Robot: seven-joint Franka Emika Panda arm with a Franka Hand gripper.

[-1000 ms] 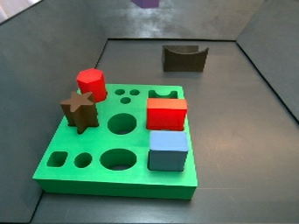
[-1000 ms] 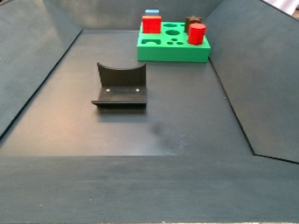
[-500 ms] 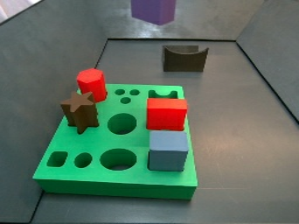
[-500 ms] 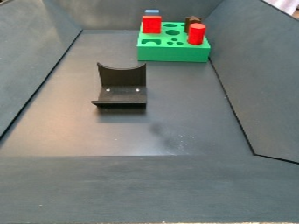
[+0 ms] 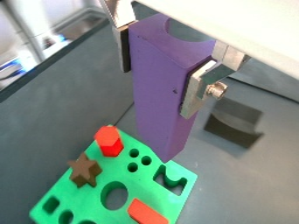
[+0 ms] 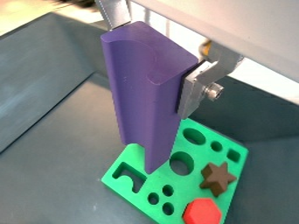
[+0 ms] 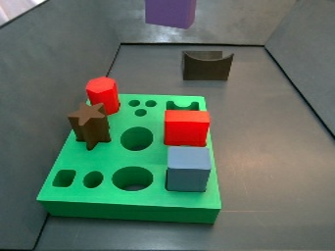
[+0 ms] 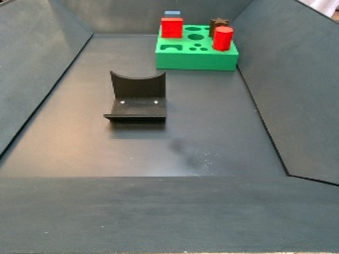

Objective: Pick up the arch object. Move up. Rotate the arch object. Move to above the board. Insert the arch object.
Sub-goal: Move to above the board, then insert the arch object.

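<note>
Both wrist views, end effector (image 5: 170,63) clamping upright purple arch object (image 5: 163,92), above green board (image 5: 70,197).

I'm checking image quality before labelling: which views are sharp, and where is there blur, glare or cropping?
In both wrist views the arch object, held in the gripper, is sharp, with bright blown-out background above. In a side view only its lower end shows, cropped. In both side views the board is evenly lit, shadows soft.

Matt purple arch object (image 5: 162,87) sits clamped in the gripper (image 5: 167,68), brushed-metal fingers (image 5: 201,86); smooth, plastic-looking green board (image 5: 70,194) below.
</note>
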